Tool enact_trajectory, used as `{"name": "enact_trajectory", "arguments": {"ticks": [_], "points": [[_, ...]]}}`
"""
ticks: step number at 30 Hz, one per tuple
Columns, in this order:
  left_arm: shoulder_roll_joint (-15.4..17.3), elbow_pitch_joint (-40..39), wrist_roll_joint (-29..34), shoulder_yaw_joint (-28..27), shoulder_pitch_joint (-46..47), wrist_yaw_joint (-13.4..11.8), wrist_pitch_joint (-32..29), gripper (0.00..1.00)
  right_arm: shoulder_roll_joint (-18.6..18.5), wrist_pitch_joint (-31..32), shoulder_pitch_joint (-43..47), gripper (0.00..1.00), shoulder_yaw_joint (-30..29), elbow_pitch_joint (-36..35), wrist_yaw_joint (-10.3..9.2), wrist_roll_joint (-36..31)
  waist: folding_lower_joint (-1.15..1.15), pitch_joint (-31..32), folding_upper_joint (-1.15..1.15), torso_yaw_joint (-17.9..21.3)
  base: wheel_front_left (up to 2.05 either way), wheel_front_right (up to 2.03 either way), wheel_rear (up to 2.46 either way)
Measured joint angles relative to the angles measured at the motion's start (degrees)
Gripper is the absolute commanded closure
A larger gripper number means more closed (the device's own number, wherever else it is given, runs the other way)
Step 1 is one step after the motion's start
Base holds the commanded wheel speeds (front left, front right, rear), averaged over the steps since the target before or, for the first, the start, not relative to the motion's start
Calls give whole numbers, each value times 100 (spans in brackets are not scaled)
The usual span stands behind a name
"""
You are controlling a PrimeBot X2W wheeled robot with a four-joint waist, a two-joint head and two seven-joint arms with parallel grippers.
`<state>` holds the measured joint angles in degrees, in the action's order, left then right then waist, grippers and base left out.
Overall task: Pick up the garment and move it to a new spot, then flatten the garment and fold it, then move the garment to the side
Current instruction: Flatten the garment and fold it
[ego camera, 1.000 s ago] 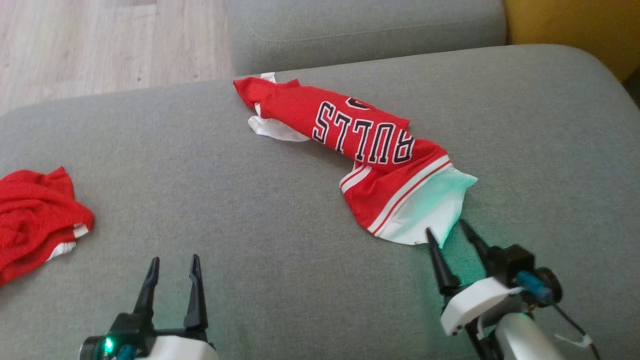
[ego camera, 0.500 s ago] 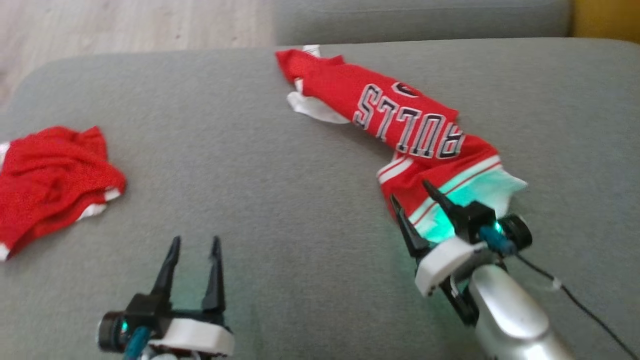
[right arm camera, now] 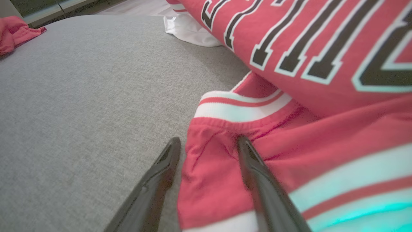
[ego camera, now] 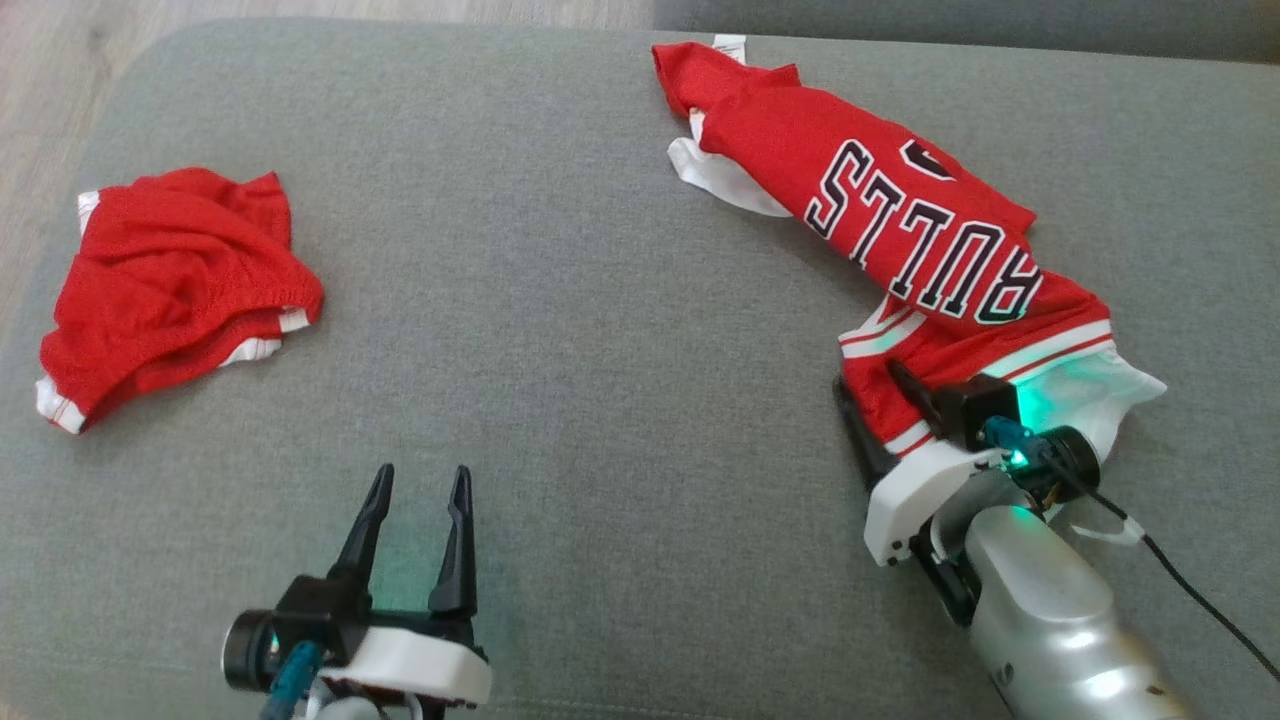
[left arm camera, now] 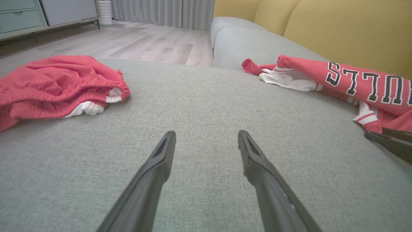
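Observation:
The garment is a red jersey with dark lettering and white trim, lying crumpled in a long strip on the grey couch seat. It also fills the right of the right wrist view and reaches the right side of the left wrist view. My right gripper is open at the jersey's near hem. One finger lies on the red cloth and the other on the couch beside it, so a fold of the hem sits between them. My left gripper is open and holds nothing above bare cushion.
A second red garment with white trim lies bunched at the couch's left end, near its edge. Wooden floor lies beyond that edge. Yellow back cushions rise behind the seat. Bare cushion spans the space between the two garments.
The head camera has shifted, so everything sits further right and up. My right gripper has advanced from just short of the jersey's hem onto it. The left gripper stays open.

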<state>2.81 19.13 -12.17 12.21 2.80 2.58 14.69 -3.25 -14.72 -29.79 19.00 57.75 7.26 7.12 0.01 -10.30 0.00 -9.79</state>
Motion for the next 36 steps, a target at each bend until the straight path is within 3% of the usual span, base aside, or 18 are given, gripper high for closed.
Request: {"name": "enact_trajectory", "arguments": {"ticks": [1, 6, 13, 17, 21, 24, 30, 36], "points": [[0, 16, 0, 0, 25, 0, 0, 0, -4, 0, -40, 100, 43, 23, 0, 81, 0, -11, 0, -5, 0, 0, 0], [-1, 21, 2, 0, 91, 2, 0, 0, -27, 3, -38, 100, 248, -46, 0, 430, 0, 9, 0, 12, 0, 0, 0], [-2, 65, 2, 125, 100, 51, 0, 0, -90, 10, -100, 100, 1373, -2113, 0, 1639, -1, 271, 0, -56, 0, 0, 0], [-1, 116, 2, 216, 40, 51, 0, 0, -71, 10, -867, 100, 1826, -3162, 0, 2526, -1, 525, 0, -156, 0, 0, 0], [-1, 198, 3, 256, -148, 46, 0, 0, -76, 8, -1869, 100, 1334, -3727, 0, 3184, -2, 767, 0, -319, 0, 0, 0], [3, 250, 4, 247, -347, 45, 0, 0, -73, 2, -2209, 100, 835, -3735, 0, 3178, -2, 906, 0, -426, 0, 0, 0], [7, 211, 4, 78, -442, 12, 0, 0, -76, 1, -1985, 100, -97, -3029, 0, 2160, -1, 909, 0, -329, 0, 0, 0], [7, 192, 5, 68, -372, 45, 0, 0, -380, 2, -721, 100, -1028, -2568, 0, 1244, 0, 670, 0, -30, 0, 0, 0]]}}
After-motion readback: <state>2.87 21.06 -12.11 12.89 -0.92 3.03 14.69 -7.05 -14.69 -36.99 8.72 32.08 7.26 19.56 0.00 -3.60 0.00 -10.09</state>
